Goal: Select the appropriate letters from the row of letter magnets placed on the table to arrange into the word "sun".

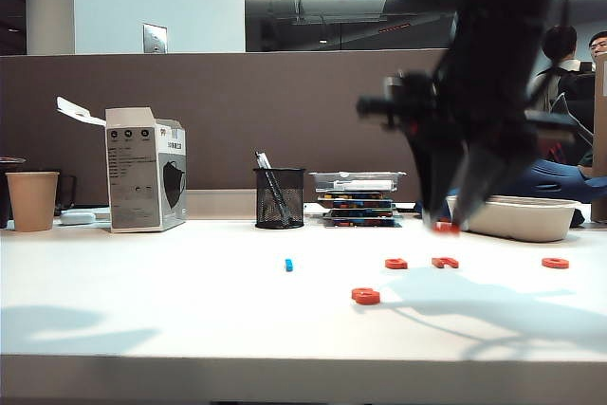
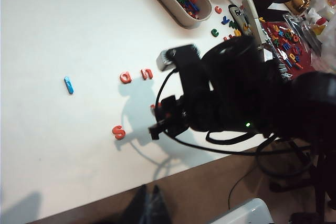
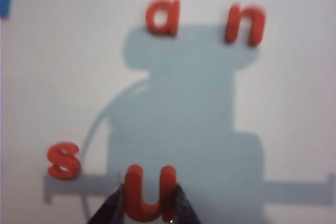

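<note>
The letter u (image 3: pixel 148 192) is clamped between the two fingertips of the right end effector (image 3: pixel 147 205), seen at the lower middle of the right wrist view; the jaws are closed part-way onto its sides. In the exterior view this end effector (image 1: pixel 453 213) hangs blurred at the right of centre, fingers pointing down, with a small red piece just at their tips above the white worktop (image 1: pixel 142 272). The letter s (image 3: pixel 64 160) lies flat at the lower left of the right wrist view, near the u and apart from it. The letters a (image 3: pixel 163 17) and n (image 3: pixel 245 23) lie side by side in the upper part of that view, well apart from the s. The left end effector is seen only as a dark blur at the bottom edge of the left wrist view; it is shut and empty. By judgement, s is placed, u is being carried to its side, and n is not yet fetched.
</note>
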